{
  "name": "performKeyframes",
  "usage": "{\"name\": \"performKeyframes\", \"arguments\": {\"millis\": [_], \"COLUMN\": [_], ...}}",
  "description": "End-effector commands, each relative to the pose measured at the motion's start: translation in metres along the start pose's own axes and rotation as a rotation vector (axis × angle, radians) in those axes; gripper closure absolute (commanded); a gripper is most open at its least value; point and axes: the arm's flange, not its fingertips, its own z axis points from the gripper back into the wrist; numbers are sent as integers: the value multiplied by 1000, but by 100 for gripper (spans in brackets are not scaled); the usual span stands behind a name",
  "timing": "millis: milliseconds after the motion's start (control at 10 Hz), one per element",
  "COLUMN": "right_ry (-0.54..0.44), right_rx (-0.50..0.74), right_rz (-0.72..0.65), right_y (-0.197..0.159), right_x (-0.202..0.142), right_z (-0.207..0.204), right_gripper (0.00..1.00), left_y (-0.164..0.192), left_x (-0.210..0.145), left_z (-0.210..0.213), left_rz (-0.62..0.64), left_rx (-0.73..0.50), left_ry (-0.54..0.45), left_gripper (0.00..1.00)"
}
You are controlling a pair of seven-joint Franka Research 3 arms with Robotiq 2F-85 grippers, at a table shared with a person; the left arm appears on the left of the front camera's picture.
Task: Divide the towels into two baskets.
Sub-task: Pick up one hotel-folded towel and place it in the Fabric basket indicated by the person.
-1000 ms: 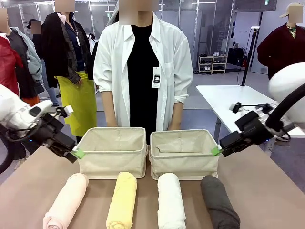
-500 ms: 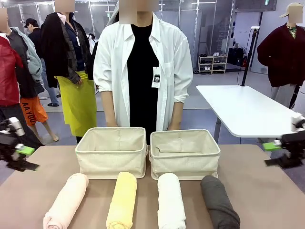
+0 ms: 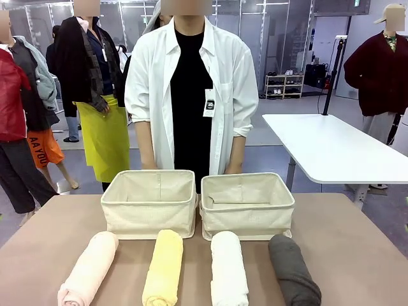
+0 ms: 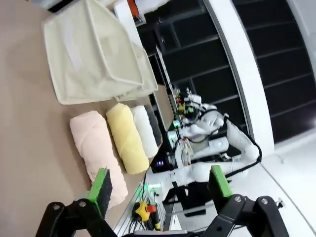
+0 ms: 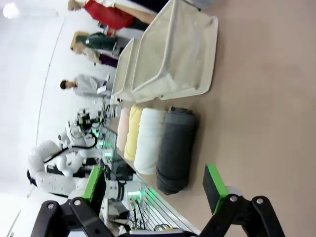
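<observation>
Left gripper: fingers wide apart, empty. The pink towel lies ahead of them, the yellow towel beside it, and the left basket beyond.

Right gripper: fingers apart, empty. The grey towel lies ahead, the white towel beside it, and the right basket beyond.

Step, as judged: nothing sorted, first pickup pending. The next move calls for straddling an outer roll.

Room: bare table flanks the outer rolls; the inner rolls sit close.

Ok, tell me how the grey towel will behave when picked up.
The grey towel is a soft roll, so it will probably squash in the jaws and sag at the ends. No tie shows, so it may unwind if lifted by its outer layer. Being cylindrical, it could roll if nudged.
</observation>
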Motion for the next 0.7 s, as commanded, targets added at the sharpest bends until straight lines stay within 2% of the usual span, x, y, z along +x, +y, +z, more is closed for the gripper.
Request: {"name": "performKeyframes", "arguments": {"millis": [0,200,300,600], "right_ry": [-72,-118,-67,-67], "right_rx": [21,4,-4,-4], "right_rz": [-15,-5,-23,-23], "right_y": [1,1,-5,-5], "right_x": [-13,-16,-10,-10], "right_z": [15,23,24,24], "right_gripper": [0,0,0,0], "left_y": [-1,-7,-1,-1], "left_x": [-7,-5,-8,-8], "left_z": [17,12,23,23], "left_rz": [-10,-1,6,6], "left_rx": [6,30,21,21], "left_ry": [-55,-81,-55,-55], "left_gripper": [0,0,0,0]}}
